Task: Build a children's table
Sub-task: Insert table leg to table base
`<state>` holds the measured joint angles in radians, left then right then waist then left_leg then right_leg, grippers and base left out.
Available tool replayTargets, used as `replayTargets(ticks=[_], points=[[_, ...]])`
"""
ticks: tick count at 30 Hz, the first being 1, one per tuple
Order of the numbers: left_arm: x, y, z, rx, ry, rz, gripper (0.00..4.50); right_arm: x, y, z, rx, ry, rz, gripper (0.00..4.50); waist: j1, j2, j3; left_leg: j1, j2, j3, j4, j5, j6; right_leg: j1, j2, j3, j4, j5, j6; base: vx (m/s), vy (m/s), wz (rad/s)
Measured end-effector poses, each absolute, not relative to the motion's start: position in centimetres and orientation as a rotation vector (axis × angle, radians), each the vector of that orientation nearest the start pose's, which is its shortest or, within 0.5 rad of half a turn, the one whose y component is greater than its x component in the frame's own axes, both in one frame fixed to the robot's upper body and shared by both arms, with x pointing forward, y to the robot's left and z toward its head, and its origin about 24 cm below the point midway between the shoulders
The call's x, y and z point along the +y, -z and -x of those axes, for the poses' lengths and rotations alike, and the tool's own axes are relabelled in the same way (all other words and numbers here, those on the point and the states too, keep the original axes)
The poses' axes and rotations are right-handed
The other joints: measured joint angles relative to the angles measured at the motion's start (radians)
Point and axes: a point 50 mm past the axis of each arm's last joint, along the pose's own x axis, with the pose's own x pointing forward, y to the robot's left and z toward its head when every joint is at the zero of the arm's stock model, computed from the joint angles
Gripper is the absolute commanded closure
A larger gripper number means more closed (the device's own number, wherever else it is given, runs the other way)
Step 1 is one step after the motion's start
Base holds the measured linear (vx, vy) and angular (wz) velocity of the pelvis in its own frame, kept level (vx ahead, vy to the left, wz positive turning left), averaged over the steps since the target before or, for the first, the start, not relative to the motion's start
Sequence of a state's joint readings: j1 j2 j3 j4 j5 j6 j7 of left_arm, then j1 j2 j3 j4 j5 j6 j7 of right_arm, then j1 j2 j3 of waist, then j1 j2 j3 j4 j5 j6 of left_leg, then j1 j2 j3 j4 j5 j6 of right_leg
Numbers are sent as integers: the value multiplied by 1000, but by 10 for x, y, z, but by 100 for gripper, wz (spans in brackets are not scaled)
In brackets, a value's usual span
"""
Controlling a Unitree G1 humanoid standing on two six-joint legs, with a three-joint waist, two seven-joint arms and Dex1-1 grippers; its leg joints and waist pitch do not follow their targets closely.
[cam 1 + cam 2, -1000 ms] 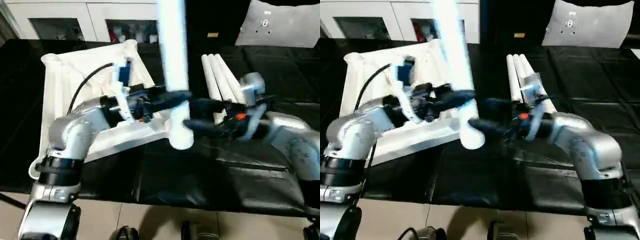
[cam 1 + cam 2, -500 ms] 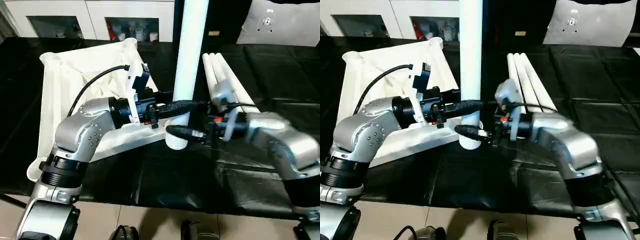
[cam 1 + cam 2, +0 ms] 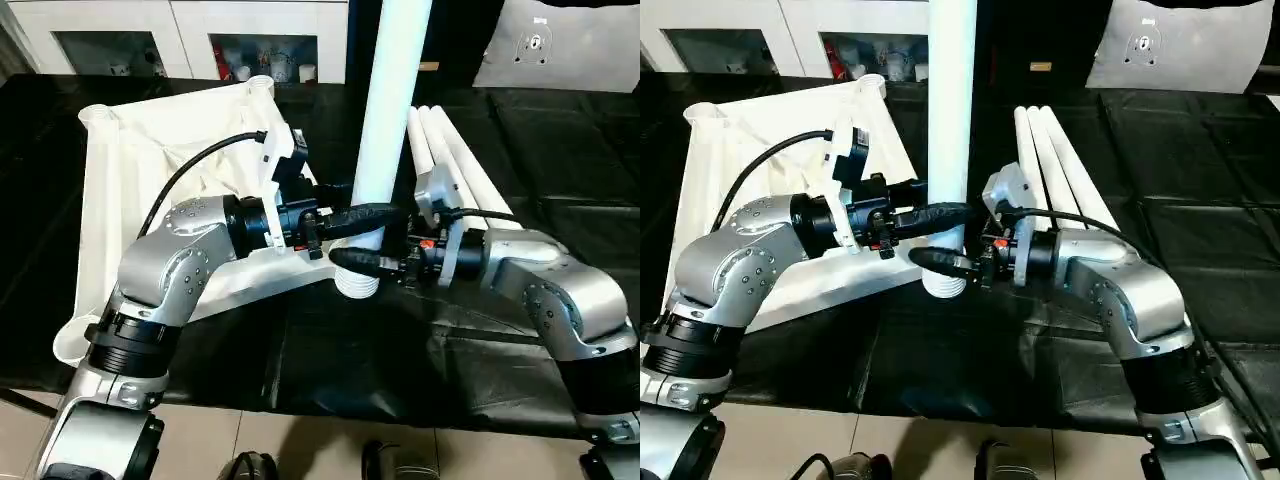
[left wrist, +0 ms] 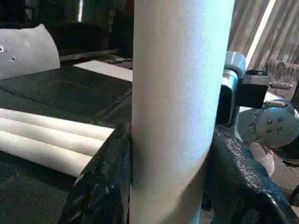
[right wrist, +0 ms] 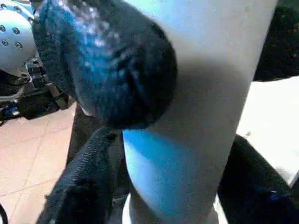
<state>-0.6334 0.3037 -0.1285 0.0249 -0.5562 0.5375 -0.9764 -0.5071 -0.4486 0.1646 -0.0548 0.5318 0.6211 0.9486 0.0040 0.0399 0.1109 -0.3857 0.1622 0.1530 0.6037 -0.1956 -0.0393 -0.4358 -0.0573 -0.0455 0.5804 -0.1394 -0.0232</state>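
Observation:
The children's table top (image 3: 140, 170) lies upside down on the left of the black surface, with its round corner sockets up. One white leg (image 3: 388, 120) stands upright in mid-air at the centre, its ribbed thick end (image 3: 357, 286) pointing down just off the top's near right corner. My left gripper (image 3: 372, 213) is shut on this leg from the left; its fingers (image 4: 105, 186) press both sides. Below it, my right gripper (image 3: 362, 263) comes in from the right and clasps the leg's lower end, fingers (image 5: 84, 191) against each side. Three more legs (image 3: 455, 160) lie side by side behind my right arm.
The black sheet-covered work surface (image 3: 400, 350) reaches a front edge near the floor tiles. White cabinets (image 3: 180, 40) stand at the back left. A pale grey panel (image 3: 570, 50) rests at the back right. A black cable (image 3: 190, 170) loops over my left forearm.
The leg has swung from a tilt to upright. My right gripper has narrowed onto its lower end. The left gripper's hold is unchanged.

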Motion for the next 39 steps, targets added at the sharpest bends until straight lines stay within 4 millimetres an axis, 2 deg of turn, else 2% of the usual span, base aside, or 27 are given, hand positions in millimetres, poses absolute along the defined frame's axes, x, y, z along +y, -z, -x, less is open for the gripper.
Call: replayTargets(ticks=[8, 21, 22, 24, 28, 29, 31, 33, 34, 37, 39], points=[[85, -171, -304, -22, 1367, 105, 259, -116, -138, -292, 205, -1268, -46, 251, 0, 0, 0, 0, 0, 0, 0, 0, 0, 0, 0, 0, 0, 0, 0, 0, 0, 0], [86, -167, -300, -16, 1353, 105, 260, -114, -132, -290, 216, -1271, -71, 259, 0, 0, 0, 1, 0, 0, 2, 0, 0, 1, 0, 0, 2, 1, -1, 0, 0, 0], [87, -163, -299, -4, 1351, 115, 225, -113, -129, -288, 224, -1271, -83, 259, 0, 0, 0, 1, 0, 0, 2, 0, 0, 0, 0, 0, 3, 1, -1, 0, 0, 0], [89, -157, -295, 7, 1338, 131, 190, -112, -122, -283, 231, -1265, -106, 259, 0, 0, 0, 1, 0, 0, 2, 0, 0, 1, 0, 0, 3, 1, -1, 0, 0, 0], [92, -153, -293, 10, 1305, 148, 181, -110, -107, -277, 256, -1237, -114, 259, 1, 1, -1, 1, 1, 0, 5, 0, 0, 1, 0, 0, 4, 1, -2, 0, 0, 0], [93, -154, -292, 4, 1301, 151, 153, -110, -104, -276, 255, -1227, -113, 259, 1, 1, -1, 1, 1, 0, 5, 0, 0, 1, 0, 0, 4, 1, -2, 0, 0, 0], [96, -155, -290, -6, 1297, 164, 146, -106, -98, -273, 238, -1202, -113, 259, -1, 1, -1, 1, 1, 0, 5, 0, 0, 1, 0, 0, 4, 2, -2, 0, 0, 0], [97, -153, -288, -1, 1297, 170, 141, -104, -97, -274, 235, -1187, -103, 259, -1, 1, -1, 1, 1, 0, 6, 1, -1, 1, 0, 0, 4, 2, -3, 0, 0, 0], [97, -151, -287, 6, 1295, 174, 111, -104, -97, -274, 233, -1184, -98, 259, -1, 1, -1, 1, 1, 0, 6, 1, -2, 2, 0, 0, 4, 2, -3, 0, 0, 0], [99, -145, -285, 25, 1288, 188, 99, -103, -98, -273, 223, -1182, -96, 259, 0, 4, -2, 1, 1, 0, 6, 1, -2, 2, 0, 0, 4, 3, -3, 0, 0, 0], [98, -148, -283, -8, 1293, 241, 69, -101, -98, -271, 206, -1178, -124, 259, 1, 4, -2, 1, 1, 0, 6, 2, -2, 2, 0, 0, 4, 3, -3, 0, 0, 0]])
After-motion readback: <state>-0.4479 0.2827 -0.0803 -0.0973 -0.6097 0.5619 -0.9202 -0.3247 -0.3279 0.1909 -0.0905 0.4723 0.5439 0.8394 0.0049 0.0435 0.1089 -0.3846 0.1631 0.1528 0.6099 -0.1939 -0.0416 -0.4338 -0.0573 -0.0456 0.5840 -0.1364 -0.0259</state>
